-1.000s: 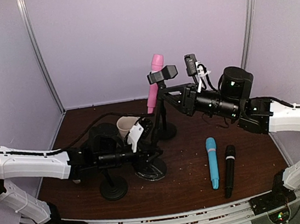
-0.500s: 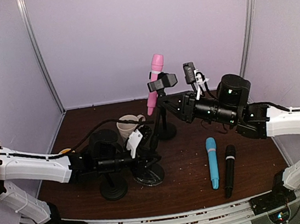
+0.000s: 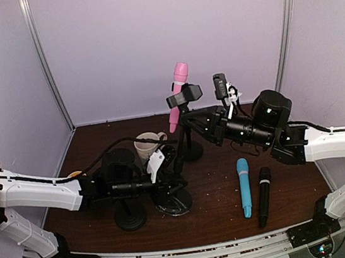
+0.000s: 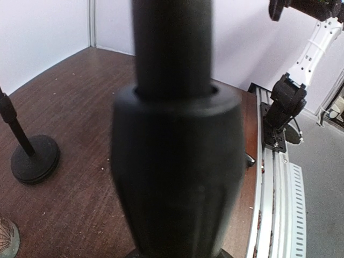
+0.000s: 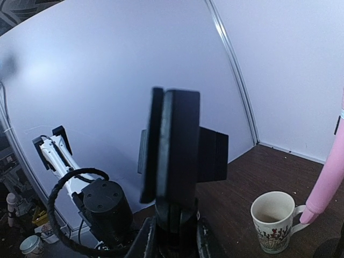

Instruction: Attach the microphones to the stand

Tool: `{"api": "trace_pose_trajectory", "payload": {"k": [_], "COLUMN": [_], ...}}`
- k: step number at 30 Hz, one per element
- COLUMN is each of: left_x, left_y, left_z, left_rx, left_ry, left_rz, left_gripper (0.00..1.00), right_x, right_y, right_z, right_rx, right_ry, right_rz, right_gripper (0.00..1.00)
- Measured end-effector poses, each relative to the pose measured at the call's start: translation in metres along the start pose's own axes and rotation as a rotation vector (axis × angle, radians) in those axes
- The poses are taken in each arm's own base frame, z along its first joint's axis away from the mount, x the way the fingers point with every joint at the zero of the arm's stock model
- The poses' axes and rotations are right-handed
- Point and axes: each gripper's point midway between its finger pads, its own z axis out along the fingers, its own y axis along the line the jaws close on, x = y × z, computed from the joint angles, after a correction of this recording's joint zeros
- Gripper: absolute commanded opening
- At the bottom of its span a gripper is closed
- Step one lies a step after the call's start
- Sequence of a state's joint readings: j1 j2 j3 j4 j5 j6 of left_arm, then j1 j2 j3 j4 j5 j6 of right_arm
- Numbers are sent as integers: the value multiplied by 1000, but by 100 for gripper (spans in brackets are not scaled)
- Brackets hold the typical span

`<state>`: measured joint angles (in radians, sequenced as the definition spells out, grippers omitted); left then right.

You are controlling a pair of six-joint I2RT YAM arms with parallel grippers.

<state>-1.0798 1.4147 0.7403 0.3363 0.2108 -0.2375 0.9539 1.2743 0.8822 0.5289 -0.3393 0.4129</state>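
Observation:
A black stand [image 3: 178,150] rises from a round base [image 3: 173,200] to an empty clip [image 3: 184,94]. My left gripper [image 3: 167,182] is shut on its lower collar [image 4: 174,177], which hides the fingers in the left wrist view. Just under the clip [image 5: 180,145], my right gripper [image 3: 191,119] [image 5: 174,239] is shut on the stand's top. Tilted behind the clip is the pink microphone [image 3: 178,96] [image 5: 325,183]; another stand holds it. On the table at the right lie the light blue microphone [image 3: 245,186] and the black microphone [image 3: 264,196], side by side.
A patterned mug [image 3: 147,146] [image 5: 274,220] sits behind the left gripper. A second stand's base [image 3: 131,218] [image 4: 35,158] is at the front left, a third base [image 3: 192,150] at the back centre. A cable [image 3: 108,147] runs across the left side.
The right gripper and the clip it holds have shifted slightly left and down. The stand's base has slid a little toward the near edge. Both grips are unchanged.

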Motion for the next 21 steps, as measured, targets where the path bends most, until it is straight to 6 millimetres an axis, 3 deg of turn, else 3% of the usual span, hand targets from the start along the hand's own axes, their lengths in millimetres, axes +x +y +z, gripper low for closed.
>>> {"api": "trace_pose_trajectory", "payload": {"k": [4, 7, 12, 15, 21], "left_x": [-4, -6, -42, -60, -66], "left_y": [-10, -11, -8, -3, -2], "left_z": [0, 0, -5, -12, -15], "left_rx": [53, 62, 26, -16, -28], "left_ry": [-14, -21, -133, -187, -210], "left_rz": [12, 16, 42, 47, 35], "left_gripper": [0, 0, 0, 0, 0], "right_x": [-1, -1, 64, 81, 71], "right_y": [12, 15, 13, 11, 17], "right_z": [-1, -2, -10, -19, -29], "right_rx": [-65, -79, -73, -58, -69], "right_ry": [-7, 3, 233, 299, 286], "right_rz": [-30, -42, 3, 4, -22], "right_gripper": [26, 43, 60, 63, 63]}}
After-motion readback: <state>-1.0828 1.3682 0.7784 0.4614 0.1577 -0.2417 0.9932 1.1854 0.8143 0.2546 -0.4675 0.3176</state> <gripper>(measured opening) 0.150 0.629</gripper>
